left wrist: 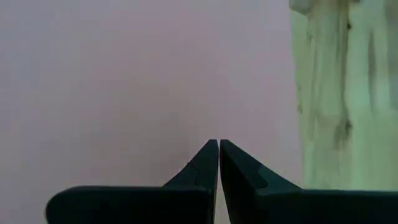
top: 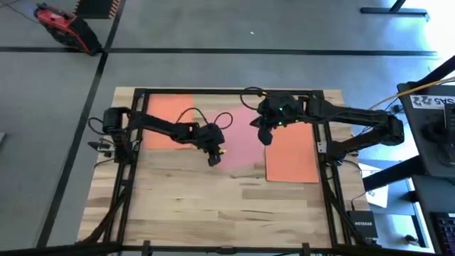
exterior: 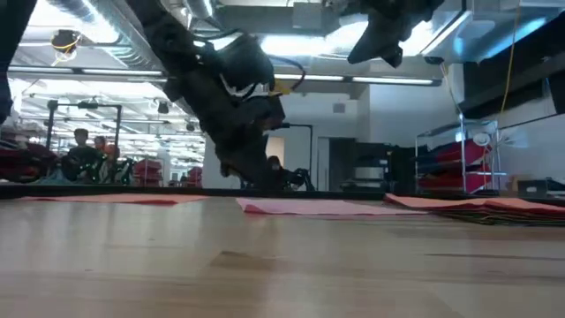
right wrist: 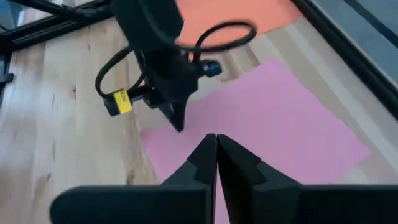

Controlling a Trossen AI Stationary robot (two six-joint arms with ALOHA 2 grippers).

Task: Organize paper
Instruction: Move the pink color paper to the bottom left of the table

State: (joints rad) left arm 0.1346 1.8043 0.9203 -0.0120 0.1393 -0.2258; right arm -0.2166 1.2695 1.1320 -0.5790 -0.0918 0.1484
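Pink sheet [top: 238, 146] mid-table between orange sheets [top: 169, 121]. My left pincer [top: 214, 158] pinched closed, tip down at its near corner; keep pressure light, slide flat. Right pincer [top: 264, 135] closed, hovering above.

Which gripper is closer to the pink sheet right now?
Left. The left gripper is down at the pink sheet, fingers shut, near its edge beside bare wood. The right gripper, also shut, hangs well above that sheet.
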